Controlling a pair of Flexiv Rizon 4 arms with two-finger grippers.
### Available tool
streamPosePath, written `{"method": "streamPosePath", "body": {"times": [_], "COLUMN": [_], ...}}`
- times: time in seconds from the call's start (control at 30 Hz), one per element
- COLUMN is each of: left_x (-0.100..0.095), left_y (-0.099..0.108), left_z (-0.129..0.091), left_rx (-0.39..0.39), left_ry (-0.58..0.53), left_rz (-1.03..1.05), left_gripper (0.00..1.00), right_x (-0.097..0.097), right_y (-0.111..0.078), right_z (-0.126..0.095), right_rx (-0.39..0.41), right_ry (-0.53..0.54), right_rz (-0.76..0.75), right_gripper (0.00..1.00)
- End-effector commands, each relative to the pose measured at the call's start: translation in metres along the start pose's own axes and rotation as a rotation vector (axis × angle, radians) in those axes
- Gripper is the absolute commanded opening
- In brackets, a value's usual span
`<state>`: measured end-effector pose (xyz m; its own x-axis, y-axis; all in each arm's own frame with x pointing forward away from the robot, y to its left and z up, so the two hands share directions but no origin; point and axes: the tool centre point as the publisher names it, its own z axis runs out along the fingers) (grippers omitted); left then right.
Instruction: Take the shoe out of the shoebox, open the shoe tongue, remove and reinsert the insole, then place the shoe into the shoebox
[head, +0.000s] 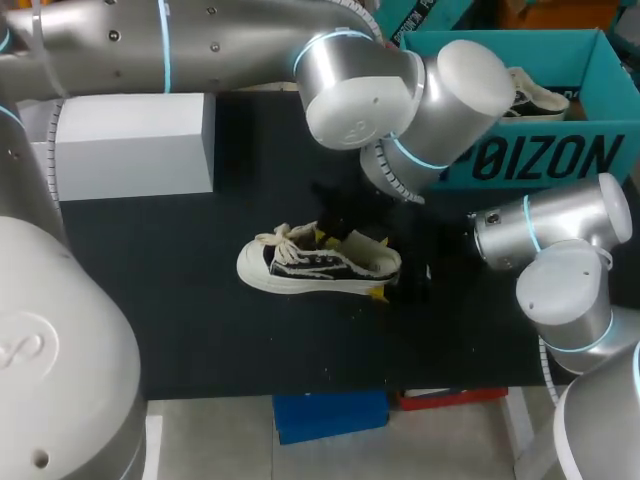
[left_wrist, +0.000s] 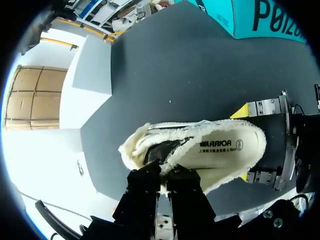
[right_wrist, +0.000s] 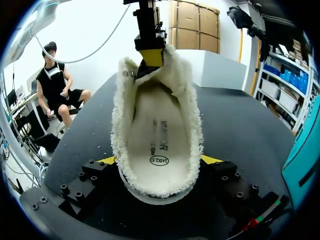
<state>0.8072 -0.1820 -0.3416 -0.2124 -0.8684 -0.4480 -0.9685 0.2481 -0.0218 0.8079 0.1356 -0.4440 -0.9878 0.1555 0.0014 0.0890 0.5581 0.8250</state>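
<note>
**Shoe's out on the table, both grippers on it**

So the shoe (head: 310, 265), a black canvas low-top with a white rubber sole and cream laces, sits upright near the middle of the black table (head: 180, 320). In the head view its toe points to 9 o'clock and its heel to 3 o'clock.

The open teal cardboard shoebox (head: 520, 160) stands at about 2 o'clock from the shoe, well apart from it, at the far right of the table. A second shoe (head: 538, 97) of the same sort lies inside it. A plain white rectangular block (head: 135, 145) sits off at 10 o'clock.

The left gripper (left_wrist: 166, 172) is right over the shoe's opening. Its fingers are nearly together, pinching the cream fleece-lined tongue (right_wrist: 150, 82), which stands pulled up at the front of the opening. At least it looks like the tongue from the right wrist view; from the left wrist view it's harder to tell which bit of fleece it has.

The right gripper (right_wrist: 160, 161) is at the heel end, at 3 o'clock. It's spread about as wide as the shoe, with one yellow tip against each side of the heel, so it's clamping the shoe from both sides.

The cream printed insole (right_wrist: 157, 135) lies flat inside the shoe, with fleece lining all round it.
</note>
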Motion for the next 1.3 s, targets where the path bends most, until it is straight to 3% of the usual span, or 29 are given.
{"method": "streamPosePath", "body": {"times": [0.03,0.27,0.77,0.83,1.0,1.03,1.07,1.1,1.17,1.2,1.23,1.3], "left_x": [-0.019,-0.038,-0.086,-0.094,-0.109,-0.111,-0.113,-0.114,-0.117,-0.117,-0.118,-0.119], "left_y": [0.006,0.005,0.006,0.005,0.004,0.004,0.004,0.004,0.005,0.005,0.006,0.007], "left_z": [-0.011,-0.017,0.017,0.02,0.028,0.03,0.032,0.034,0.038,0.039,0.04,0.042], "left_rx": [0.033,0.074,0.032,0.017,-0.001,-0.004,-0.008,-0.011,-0.02,-0.025,-0.029,-0.037], "left_ry": [0.045,0.059,0.048,0.055,0.056,0.053,0.052,0.051,0.049,0.048,0.05,0.054], "left_rz": [-0.005,-0.031,-0.128,-0.148,-0.17,-0.173,-0.175,-0.175,-0.178,-0.179,-0.18,-0.18], "left_gripper": [0.0,0.0,0.0,0.11,0.0,0.02,0.09,0.25,0.4,0.86,1.0,1.0], "right_x": [0.001,0.001,0.001,0.001,0.001,0.001,0.001,0.001,0.001,0.001,0.001,0.001], "right_y": [-0.001,-0.001,-0.001,-0.001,-0.001,-0.001,-0.001,-0.001,-0.001,-0.001,-0.001,-0.001], "right_z": [0.004,0.004,0.004,0.004,0.004,0.004,0.004,0.004,0.004,0.004,0.004,0.004], "right_rx": [0.0,0.0,0.0,0.0,0.0,0.0,0.0,0.0,0.0,0.0,0.0,0.0], "right_ry": [-0.001,-0.001,-0.001,-0.001,-0.001,-0.001,-0.001,-0.001,-0.001,-0.001,-0.001,-0.001], "right_rz": [0.001,0.001,0.001,0.001,0.001,0.001,0.001,0.001,0.001,0.001,0.001,0.001], "right_gripper": [0.0,0.0,0.0,0.0,0.0,0.0,0.0,0.0,0.0,0.0,0.0,0.0]}}
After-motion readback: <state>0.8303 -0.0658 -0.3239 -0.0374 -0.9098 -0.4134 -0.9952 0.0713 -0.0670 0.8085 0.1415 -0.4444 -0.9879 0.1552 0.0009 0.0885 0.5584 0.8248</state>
